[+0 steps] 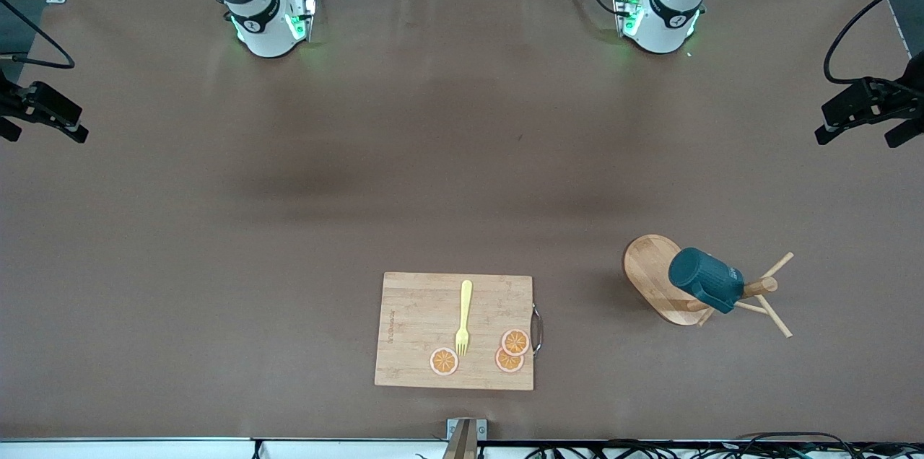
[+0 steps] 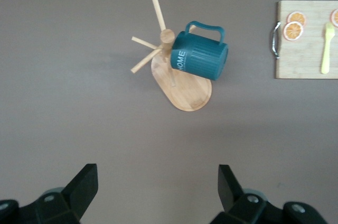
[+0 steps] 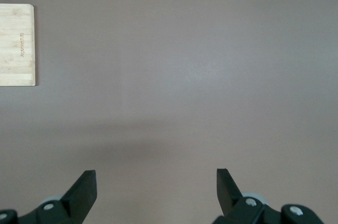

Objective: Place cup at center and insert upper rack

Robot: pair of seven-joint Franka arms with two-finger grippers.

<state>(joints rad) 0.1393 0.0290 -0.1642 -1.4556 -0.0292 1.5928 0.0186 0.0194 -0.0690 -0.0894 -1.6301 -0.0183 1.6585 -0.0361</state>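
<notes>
The cup (image 1: 706,280) is a dark teal mug hanging tilted on a peg of the upper rack (image 1: 652,273). The rack is a light wooden mug tree with an oval base, standing toward the left arm's end of the table. The left wrist view shows the cup (image 2: 200,57) with its handle and the rack (image 2: 186,91) under it. My left gripper (image 2: 158,182) hangs high over bare table, well short of the rack, open and empty. My right gripper (image 3: 157,184) is open and empty too, over bare table. The front view shows both hands, at its side edges, and the arm bases.
A bamboo cutting board (image 1: 419,315) lies near the front edge, beside the rack toward the right arm's end. It carries a yellow fork (image 1: 464,316) and three orange slices (image 1: 514,342). My black grippers (image 1: 866,109) reach in at both table ends.
</notes>
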